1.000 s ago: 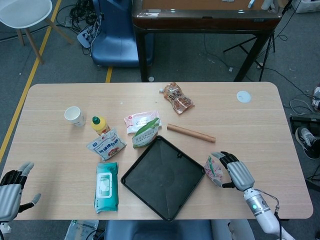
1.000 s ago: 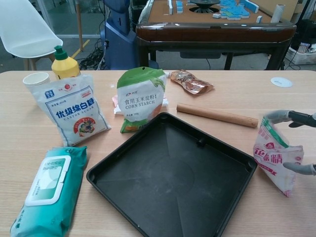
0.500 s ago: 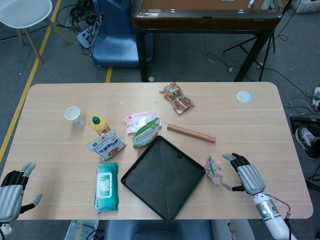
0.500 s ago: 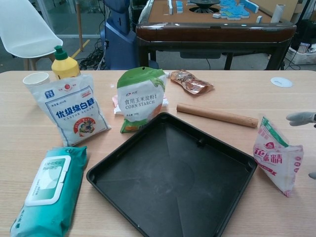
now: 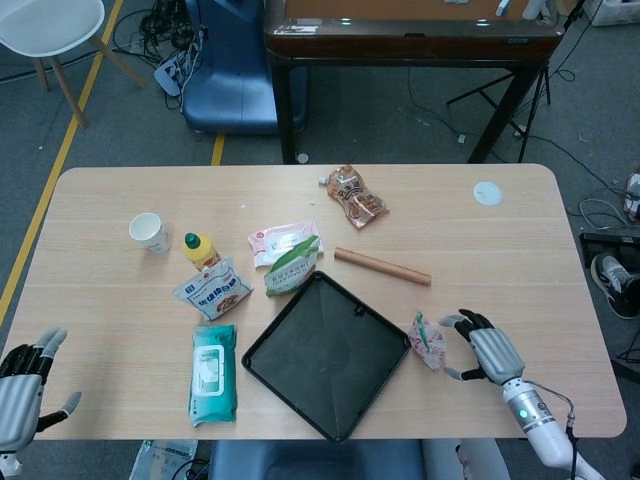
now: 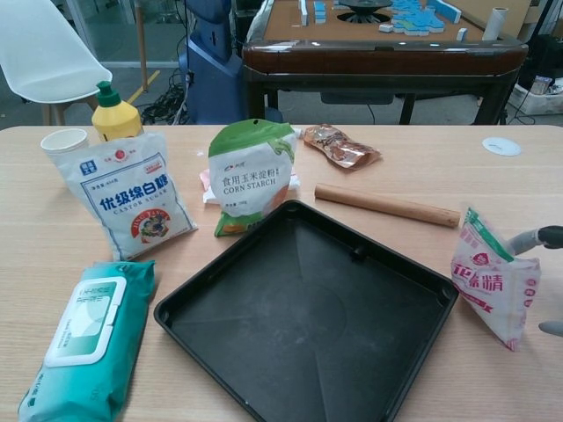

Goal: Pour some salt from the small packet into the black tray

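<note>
1. Packet (image 6: 493, 290) of salt stands on the table (image 5: 520, 260), just beside the tray's (image 5: 328, 354) right corner.
2. Right hand (image 5: 487, 348) sits just right of the packet, fingers spread; one fingertip reaches its top edge, but no grip shows.
3. Left hand (image 5: 22, 388) hangs at the table's near left edge, fingers apart, holding nothing.

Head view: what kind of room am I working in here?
Probably a lab or workshop, not a kitchen: loose cables on grey floor, yellow floor tape, and baking goods like the corn starch bag staged on a plain wooden table.
</note>
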Tool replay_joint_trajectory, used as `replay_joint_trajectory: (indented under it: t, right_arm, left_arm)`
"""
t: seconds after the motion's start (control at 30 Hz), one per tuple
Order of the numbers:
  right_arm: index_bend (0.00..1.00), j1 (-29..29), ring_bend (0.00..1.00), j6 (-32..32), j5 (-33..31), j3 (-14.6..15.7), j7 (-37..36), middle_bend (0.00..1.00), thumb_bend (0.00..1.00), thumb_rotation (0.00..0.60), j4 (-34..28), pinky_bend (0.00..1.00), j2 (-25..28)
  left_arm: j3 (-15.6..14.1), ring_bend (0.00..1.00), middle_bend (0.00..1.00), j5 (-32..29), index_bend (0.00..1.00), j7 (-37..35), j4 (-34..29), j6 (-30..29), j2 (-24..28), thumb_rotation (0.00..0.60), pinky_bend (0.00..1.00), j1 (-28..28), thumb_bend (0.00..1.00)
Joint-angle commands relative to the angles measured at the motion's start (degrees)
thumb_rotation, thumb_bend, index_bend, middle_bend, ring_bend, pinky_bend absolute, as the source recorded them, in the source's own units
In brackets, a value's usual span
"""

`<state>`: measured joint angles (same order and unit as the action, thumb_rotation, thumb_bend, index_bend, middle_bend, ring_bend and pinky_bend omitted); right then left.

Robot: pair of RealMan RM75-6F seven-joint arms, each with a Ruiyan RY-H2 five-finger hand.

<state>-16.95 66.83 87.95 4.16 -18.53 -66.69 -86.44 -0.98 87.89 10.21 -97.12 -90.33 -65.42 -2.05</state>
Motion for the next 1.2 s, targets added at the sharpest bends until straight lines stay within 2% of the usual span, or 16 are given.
replay_joint_trajectory:
  t: [0.03,0.37,0.97,1.2]
  right_arm:
    - [0.24,-0.85,0.09,-0.81,1.3,0.24,-4.09,0.23,0.04,0.6,3.89,0.12,-1.74]
    - [0.24,-2.66,0.09,0.01,5.26,1.26,-9.56,0.23,0.04,0.6,12.22,0.12,-6.27]
    - [0.26,-3.91,0.1,-0.05,6.54,2.06,-12.74,0.26,0.05,0.6,17.72,0.12,-8.78]
    - [0.3,-4.45,0.12,-0.14,6.85,2.21,-13.66,0.28,0.2,0.6,19.41,0.12,-9.67]
  left_arm:
    - [0.01,0.16,0.11,-0.08,0.1,0.16,-0.18,-0.04,0.06,0.6,0.09,-0.08,0.2]
    - [0.06,0.16,0.11,0.37,0.1,1.3,-1.04,0.05,-0.01,0.6,0.09,0.06,0.2]
    - [0.09,0.16,0.11,0.02,0.1,1.54,-1.18,0.19,0.07,0.6,0.09,-0.17,0.2]
    - [0.12,0.16,0.11,-0.03,0.1,1.85,-1.32,0.28,0.05,0.6,0.09,-0.17,0.2]
